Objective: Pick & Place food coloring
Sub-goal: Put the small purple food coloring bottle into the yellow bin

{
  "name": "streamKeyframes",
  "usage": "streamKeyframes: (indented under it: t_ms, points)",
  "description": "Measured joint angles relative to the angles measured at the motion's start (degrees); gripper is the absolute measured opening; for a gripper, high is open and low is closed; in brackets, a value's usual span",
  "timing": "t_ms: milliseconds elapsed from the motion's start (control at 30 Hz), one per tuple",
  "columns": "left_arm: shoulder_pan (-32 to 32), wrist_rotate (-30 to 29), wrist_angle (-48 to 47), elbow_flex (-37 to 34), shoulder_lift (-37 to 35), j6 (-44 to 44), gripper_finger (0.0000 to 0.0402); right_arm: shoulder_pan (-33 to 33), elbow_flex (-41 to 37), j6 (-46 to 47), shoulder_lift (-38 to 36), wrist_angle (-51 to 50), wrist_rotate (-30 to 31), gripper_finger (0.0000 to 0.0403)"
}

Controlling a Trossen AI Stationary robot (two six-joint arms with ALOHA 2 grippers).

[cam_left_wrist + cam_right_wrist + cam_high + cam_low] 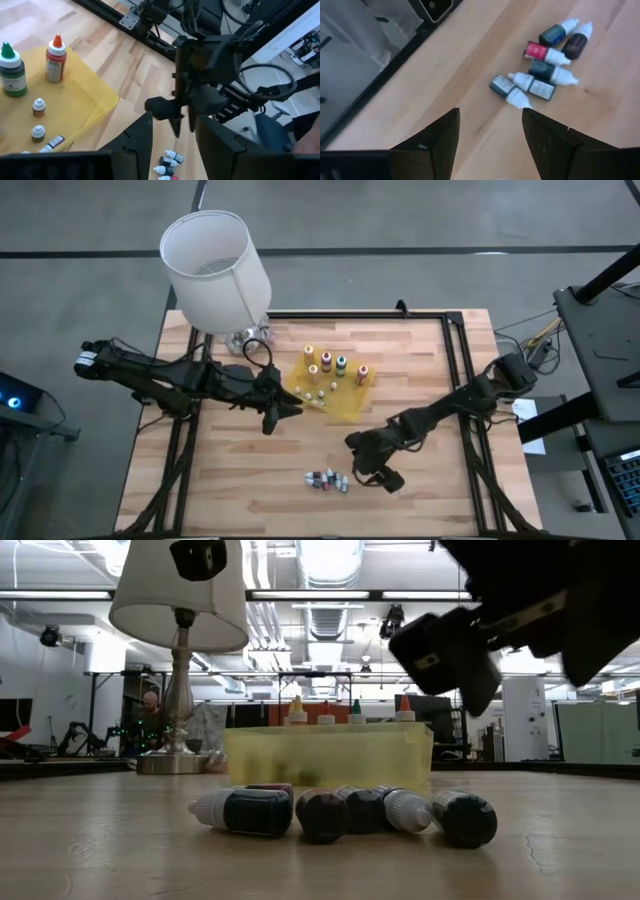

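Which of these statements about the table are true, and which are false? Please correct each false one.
1. A cluster of small vials lies on the bare wood. True.
2. The right gripper holds one vial. False: its fingers are open and empty, apart from the vials.
3. Bottles stand upright in the yellow tray. True: among them the red bottle and the green bottle.
4. The lamp lies on its side. False: it stands upright at the table's far edge.
5. The left gripper is beside the tray. True.

Overhead, table-level and wrist views share the vial cluster (327, 479).
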Motion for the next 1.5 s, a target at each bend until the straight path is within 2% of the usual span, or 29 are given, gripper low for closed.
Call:
streamKeyframes:
  t_ms: [267,500,633,800,1133,1333,1500]
  points:
    - [0.0,0.0,0.0,0.0,0.0,-2.6,0.0119,-4.3,-2.3,-5.9,1.8,4.3,-1.0,0.0201]
    - [0.1,0.0,0.1,-0.1,0.0,-2.2,0.0119,-5.5,-3.6,-9.4,4.5,6.0,-1.3,0.0201]
    - [0.1,0.0,0.0,-0.3,0.1,-2.4,0.0119,-5.5,-3.7,-11.7,7.9,8.5,-6.2,0.0201]
    - [0.1,0.0,0.0,-0.5,0.1,-2.4,0.0119,-5.7,-3.7,-13.4,11.7,16.0,-9.3,0.0201]
    - [0.0,0.0,0.2,-0.5,0.1,-2.3,0.0119,-5.7,-3.6,-13.0,16.5,27.8,-10.1,0.0201]
    - [0.0,0.0,0.3,-0.5,0.1,-2.3,0.0119,-5.8,-3.7,-12.7,16.8,28.6,-11.4,0.0201]
    - [0.1,0.0,0.2,-0.6,0.1,-2.3,0.0119,-5.7,-3.7,-11.1,16.1,28.7,-15.4,0.019]
